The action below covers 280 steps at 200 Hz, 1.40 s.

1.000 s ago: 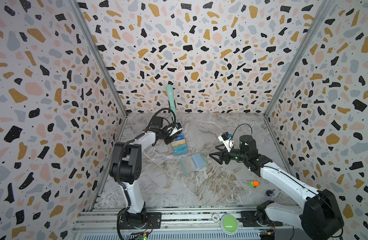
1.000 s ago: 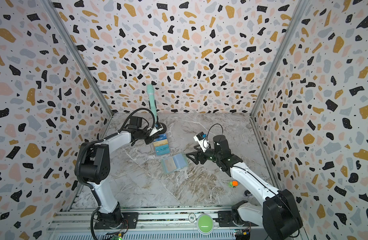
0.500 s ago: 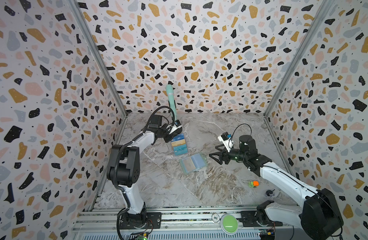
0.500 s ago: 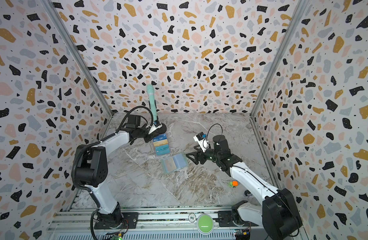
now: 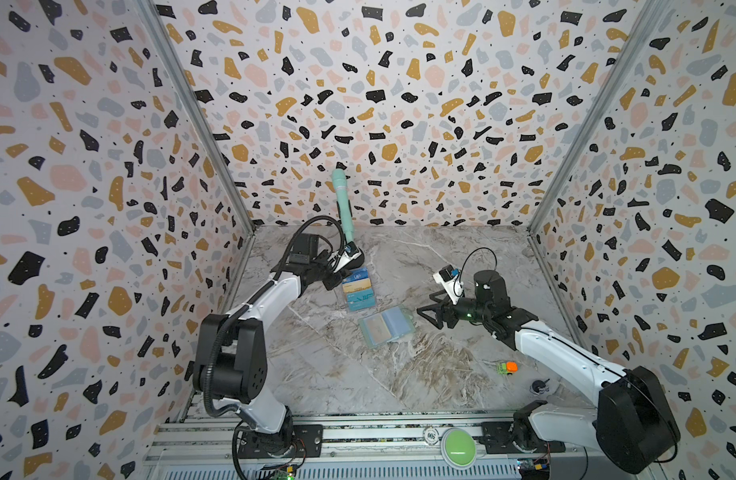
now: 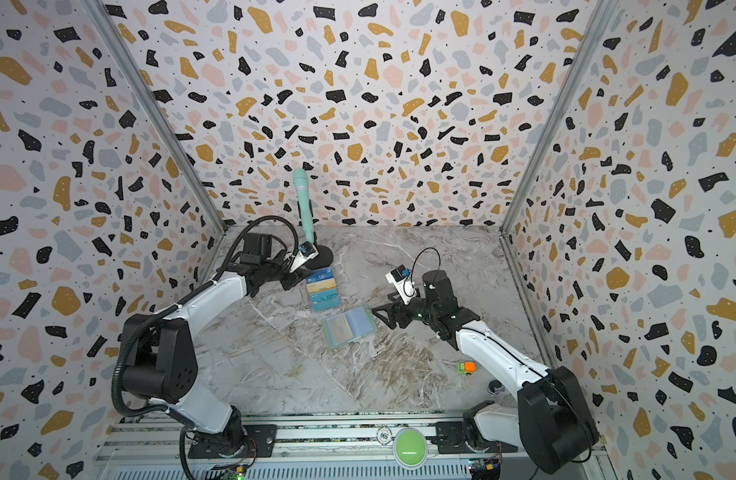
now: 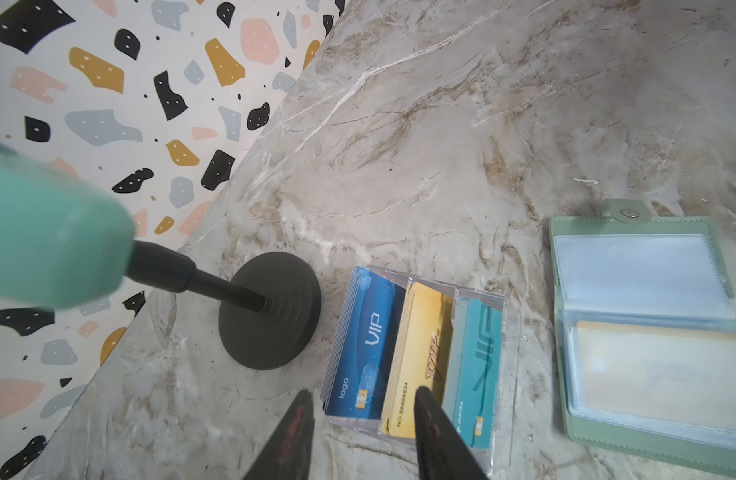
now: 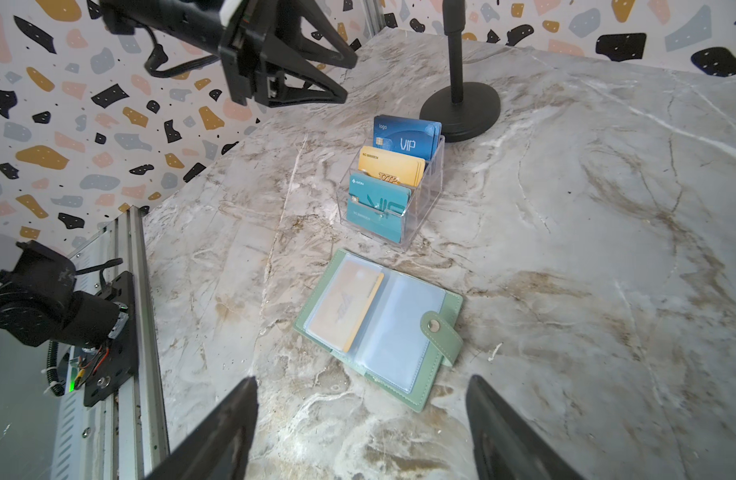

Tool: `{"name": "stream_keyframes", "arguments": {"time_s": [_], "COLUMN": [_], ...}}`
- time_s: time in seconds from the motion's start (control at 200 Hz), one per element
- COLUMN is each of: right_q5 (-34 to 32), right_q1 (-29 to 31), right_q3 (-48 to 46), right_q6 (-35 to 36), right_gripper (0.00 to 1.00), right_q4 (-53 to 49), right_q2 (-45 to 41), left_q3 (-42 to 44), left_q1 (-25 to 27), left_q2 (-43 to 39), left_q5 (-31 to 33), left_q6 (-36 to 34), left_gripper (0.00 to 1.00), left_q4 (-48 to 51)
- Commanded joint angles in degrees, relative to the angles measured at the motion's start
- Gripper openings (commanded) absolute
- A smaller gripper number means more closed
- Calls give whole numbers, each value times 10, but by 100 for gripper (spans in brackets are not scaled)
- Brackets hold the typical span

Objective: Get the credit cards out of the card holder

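The left jaws hang partly open and empty, just above the clear stand (image 7: pixel 508 316); the right jaws gape wide, holding nothing, near the one card holder (image 8: pixel 443 338), which lies open on the desk (image 8: pixel 565 249) — one golden card (image 8: pixel 343 309) in its sleeve. The stand carries three card stacks — blue, gold, teal.

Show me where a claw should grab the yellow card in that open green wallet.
Probably the bare golden edge of the yellow card beside the fold of the card holder. The rest lies flat under a sleeve, so slant down from the empty page's side.
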State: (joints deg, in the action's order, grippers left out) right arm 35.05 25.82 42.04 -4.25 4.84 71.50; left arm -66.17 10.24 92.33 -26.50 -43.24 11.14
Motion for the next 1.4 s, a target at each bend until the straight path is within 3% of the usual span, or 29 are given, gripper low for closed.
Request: {"name": "stream_keyframes", "arguments": {"time_s": [0.0, 0.225, 0.395, 0.566, 0.831, 1.396], "right_q5": [-18, -49, -60, -78, -101, -187], "right_q1": [0, 3, 8, 19, 33, 116], "right_q3": [11, 10, 6, 5, 1, 7], "right_q6": [-9, -16, -25, -26, -31, -36], "right_gripper": [79, 80, 80, 80, 80, 79], "right_q4": [17, 20, 24, 21, 30, 42], "right_q2": [-6, -9, -12, -12, -12, 26], "left_q3": [27, 150, 203, 251, 308, 329], "left_q1": [14, 74, 96, 135, 138, 138], "left_q2": [-42, -161, -220, -295, -377, -348], "left_q5": [36, 154, 168, 188, 200, 175], "left_q6": [35, 111, 222, 263, 360, 508], "left_gripper": [42, 49, 54, 61, 62, 61], "left_q4": [-28, -159, -207, -205, -206, -175]}}
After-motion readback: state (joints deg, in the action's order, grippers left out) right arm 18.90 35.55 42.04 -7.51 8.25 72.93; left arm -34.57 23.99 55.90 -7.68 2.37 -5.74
